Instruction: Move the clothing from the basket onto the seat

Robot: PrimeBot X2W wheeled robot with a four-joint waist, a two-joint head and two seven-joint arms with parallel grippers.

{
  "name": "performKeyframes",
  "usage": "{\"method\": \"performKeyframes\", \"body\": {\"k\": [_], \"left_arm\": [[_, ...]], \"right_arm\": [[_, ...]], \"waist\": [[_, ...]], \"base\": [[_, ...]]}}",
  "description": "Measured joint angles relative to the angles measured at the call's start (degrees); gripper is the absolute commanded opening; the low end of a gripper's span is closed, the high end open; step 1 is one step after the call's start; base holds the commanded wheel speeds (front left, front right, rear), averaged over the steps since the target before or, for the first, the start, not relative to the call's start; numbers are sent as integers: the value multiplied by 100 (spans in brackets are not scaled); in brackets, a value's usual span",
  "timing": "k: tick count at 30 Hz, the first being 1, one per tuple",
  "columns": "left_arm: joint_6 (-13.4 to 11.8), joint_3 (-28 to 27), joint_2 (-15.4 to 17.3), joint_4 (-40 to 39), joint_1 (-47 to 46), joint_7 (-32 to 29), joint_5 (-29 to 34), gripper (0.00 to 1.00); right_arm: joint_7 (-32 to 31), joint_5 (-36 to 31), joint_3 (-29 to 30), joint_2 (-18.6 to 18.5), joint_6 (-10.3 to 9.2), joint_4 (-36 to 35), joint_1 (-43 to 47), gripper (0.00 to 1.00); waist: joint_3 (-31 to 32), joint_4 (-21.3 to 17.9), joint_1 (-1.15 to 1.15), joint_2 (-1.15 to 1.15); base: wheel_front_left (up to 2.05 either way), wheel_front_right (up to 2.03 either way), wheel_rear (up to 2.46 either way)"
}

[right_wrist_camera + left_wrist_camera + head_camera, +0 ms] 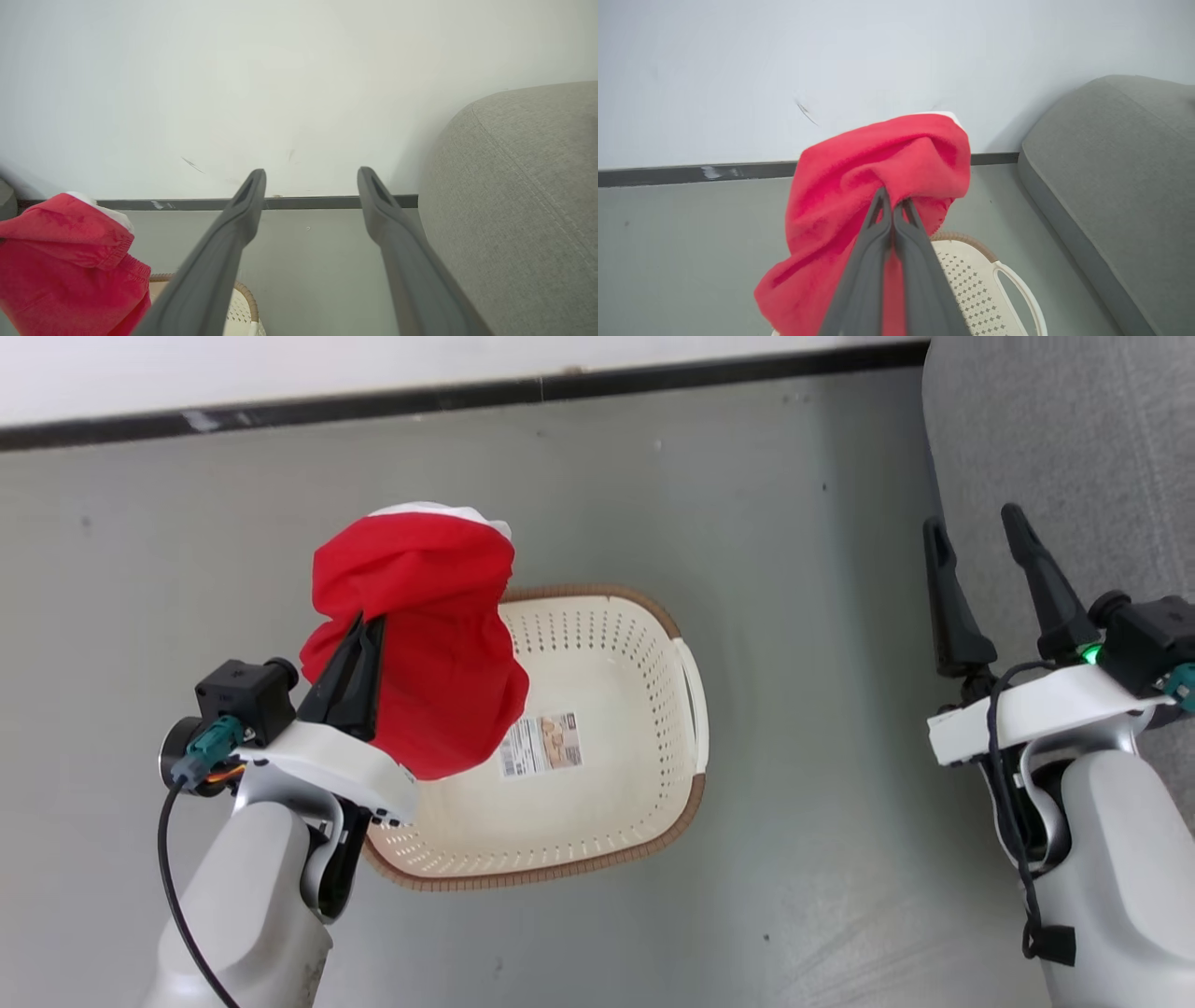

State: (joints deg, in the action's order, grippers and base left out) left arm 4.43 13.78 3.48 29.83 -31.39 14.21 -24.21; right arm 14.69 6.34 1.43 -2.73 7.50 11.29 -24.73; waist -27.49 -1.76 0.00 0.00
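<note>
While the left jaws are pressed shut on a fold of the clothing, the red bundle hangs from them in the air over the left end of the basket, hiding that part of its rim. The two left fingers lie side by side with the cloth bunched round their tips, and a white panel shows at the top of the bundle. The basket stands on the grey floor, with a paper sticker on its bottom just beside the hanging cloth. To its right, with a strip of floor between, is the seat, whose rounded grey corner reaches toward the wall and its dark skirting. The right jaws stand wide apart and hold nothing. The right fingers point up the head view over the seat's left edge, well apart from the clothing. In the right wrist view the bundle shows at the lower left, with the basket rim to the right of it.
</note>
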Motion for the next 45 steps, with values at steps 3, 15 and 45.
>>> {"method": "performKeyframes", "body": {"k": [3,15,45], "left_arm": [[-9,2,-9,-132,168,0,-16,0],[-96,114,-15,-547,791,-47,-81,0],[-276,1252,-31,-2283,1637,-1383,114,0]], "right_arm": [[0,-45,-13,0,0,26,143,100],[0,-170,-728,-4,0,14,604,100],[0,-254,-3590,-67,1,447,699,100]], "waist": [[255,42,0,0],[1146,191,0,0],[2536,835,0,0]], "base": [[0,0,0],[0,0,0],[0,0,0]]}}
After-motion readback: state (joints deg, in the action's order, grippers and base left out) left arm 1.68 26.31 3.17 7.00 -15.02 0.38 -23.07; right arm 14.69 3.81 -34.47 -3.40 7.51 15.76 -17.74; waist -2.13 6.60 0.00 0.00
